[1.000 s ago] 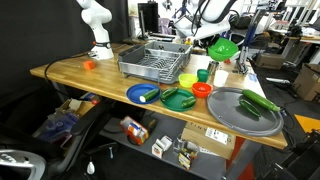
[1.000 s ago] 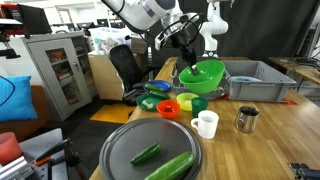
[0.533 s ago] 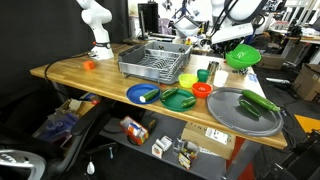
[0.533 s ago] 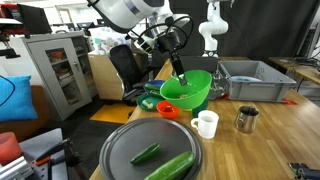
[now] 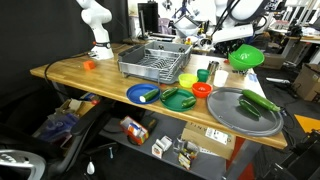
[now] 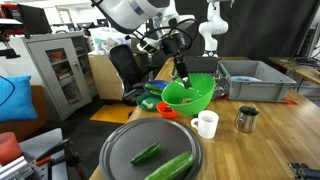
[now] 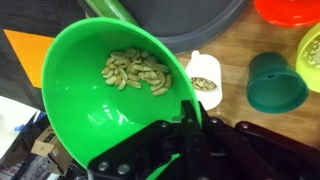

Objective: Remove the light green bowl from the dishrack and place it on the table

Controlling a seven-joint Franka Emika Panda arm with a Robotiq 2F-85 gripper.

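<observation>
The claw [image 7: 190,120] is pinched tight on the rim of the light green bowl [image 7: 105,90]. In the wrist view one finger sits inside the wall and the other outside it. The bowl hangs in the air, lifted clear of the dishrack [image 5: 153,62] and not resting on the worktop [image 5: 75,75]. In both exterior views it is held above the end of the worktop where the round grey tray [image 5: 240,112] lies, well apart from the rack.

A loose heap of small pale pieces [image 7: 135,70] lies on the bowl's floor; what they are I cannot tell. Below the bowl in the wrist view stands a white mug [image 7: 205,82] with similar pieces in it. A teal cup [image 7: 275,82] is just beside the mug, with an orange bowl [image 7: 290,10] and a yellow bowl [image 7: 312,55] at the picture's border.

The dishrack stands in the middle of the worktop, toward one long edge. Along the opposite long edge lie a blue plate [image 5: 143,94] and a dark green dish [image 5: 178,98], side by side. The tray fills the corner beyond them and carries two cucumbers [image 6: 168,167]. In an exterior view a metal cup [image 6: 246,119] stands near the mug. A small orange object [image 5: 89,65] sits alone near the far end of the worktop, beside the base of a second white arm [image 5: 97,25].
</observation>
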